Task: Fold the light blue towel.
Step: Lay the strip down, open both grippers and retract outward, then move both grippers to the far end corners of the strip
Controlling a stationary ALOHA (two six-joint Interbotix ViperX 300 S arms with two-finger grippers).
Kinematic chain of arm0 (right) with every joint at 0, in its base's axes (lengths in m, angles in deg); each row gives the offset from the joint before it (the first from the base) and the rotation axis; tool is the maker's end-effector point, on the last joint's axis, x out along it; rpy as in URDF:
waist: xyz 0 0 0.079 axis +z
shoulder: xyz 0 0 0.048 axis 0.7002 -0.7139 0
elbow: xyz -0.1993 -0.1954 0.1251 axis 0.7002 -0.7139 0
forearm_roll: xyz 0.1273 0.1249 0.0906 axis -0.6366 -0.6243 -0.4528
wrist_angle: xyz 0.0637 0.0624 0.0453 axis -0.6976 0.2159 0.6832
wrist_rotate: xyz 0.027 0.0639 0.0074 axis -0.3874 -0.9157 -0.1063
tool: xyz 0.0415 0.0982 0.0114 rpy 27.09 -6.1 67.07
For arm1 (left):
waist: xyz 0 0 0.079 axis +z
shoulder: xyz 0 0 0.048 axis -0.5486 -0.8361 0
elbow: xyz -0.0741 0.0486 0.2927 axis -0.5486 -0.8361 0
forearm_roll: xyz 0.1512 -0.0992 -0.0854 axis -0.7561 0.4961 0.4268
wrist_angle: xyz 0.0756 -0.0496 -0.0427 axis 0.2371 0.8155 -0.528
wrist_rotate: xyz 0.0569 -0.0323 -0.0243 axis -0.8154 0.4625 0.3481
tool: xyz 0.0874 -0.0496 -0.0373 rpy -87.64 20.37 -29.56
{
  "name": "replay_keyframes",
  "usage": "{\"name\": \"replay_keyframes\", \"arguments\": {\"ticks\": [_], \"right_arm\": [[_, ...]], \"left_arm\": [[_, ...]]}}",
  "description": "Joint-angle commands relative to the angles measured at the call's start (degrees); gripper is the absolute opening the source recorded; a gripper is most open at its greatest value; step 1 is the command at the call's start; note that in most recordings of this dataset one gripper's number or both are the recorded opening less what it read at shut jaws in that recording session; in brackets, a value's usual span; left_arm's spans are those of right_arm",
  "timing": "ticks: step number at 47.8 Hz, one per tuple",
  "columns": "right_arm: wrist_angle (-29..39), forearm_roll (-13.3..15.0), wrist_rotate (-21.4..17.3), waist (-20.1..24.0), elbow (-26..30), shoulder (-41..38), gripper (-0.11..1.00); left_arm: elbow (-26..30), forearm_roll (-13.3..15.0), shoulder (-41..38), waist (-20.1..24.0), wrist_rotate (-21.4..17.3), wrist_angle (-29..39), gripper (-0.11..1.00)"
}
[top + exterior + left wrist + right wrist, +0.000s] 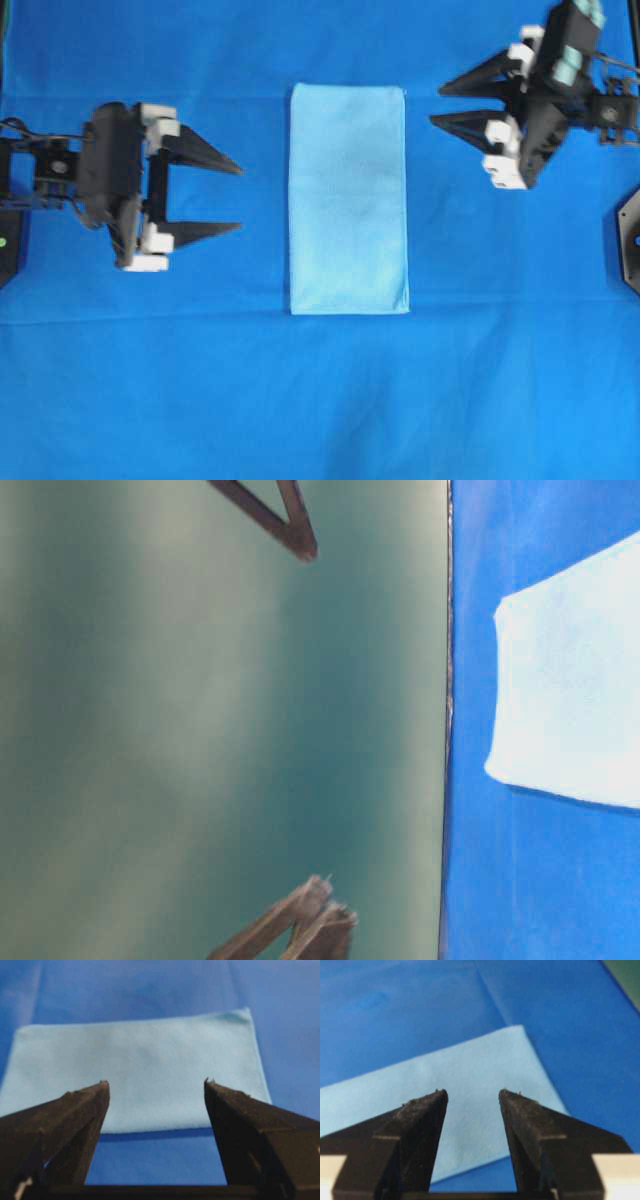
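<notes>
Overhead view: light blue towel (348, 199) lies flat at centre of royal-blue sheet (320, 400) covering your desk, spread out unfolded in tall narrow rectangle, edges straight. Your left tool (241, 198) sits left of towel, fingers spread apart, nothing between them, tips near towel's left edge but not touching. Your right tool (437, 105) sits right of towel's upper corner, tilted, fingers likewise apart and holding nothing, clear of cloth. Wrist views: each pair of dark fingers frames towel beyond. Table-level view: towel corner pale on sheet.
</notes>
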Motion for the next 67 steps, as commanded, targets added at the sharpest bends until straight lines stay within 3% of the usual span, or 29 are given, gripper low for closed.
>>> {"name": "replay_keyframes", "arguments": {"ticks": [1, 7, 18, 26, 44, 67], "right_arm": [[-1.8, -0.2, -0.3, 0.1, -1.1, 2.2, 0.52], [-2.1, -0.2, -0.3, 0.0, -1.1, 2.4, 0.52], [-2.2, -0.2, -0.3, -0.3, -0.2, 0.0, 0.52], [-1.7, -0.1, -0.2, -2.5, 2.8, -4.7, 0.52], [4.4, 2.5, 0.8, -8.2, 13.0, -21.8, 0.52], [1.5, 2.8, 0.8, -10.3, 16.5, -36.8, 0.52]], "left_arm": [[-1.4, 0.3, 1.8, 1.1, 1.2, -3.5, 0.73], [-2.1, 0.2, 1.7, 2.2, 3.5, -5.3, 0.73], [-0.7, 0.2, -0.4, 2.4, 3.6, -5.3, 0.73], [2.0, 0.2, -3.8, 5.3, 4.1, -5.3, 0.73], [10.6, 0.3, -19.9, 13.9, 4.2, -5.7, 0.73], [19.1, 0.2, -36.4, 20.3, 4.1, -6.7, 0.73]]}}
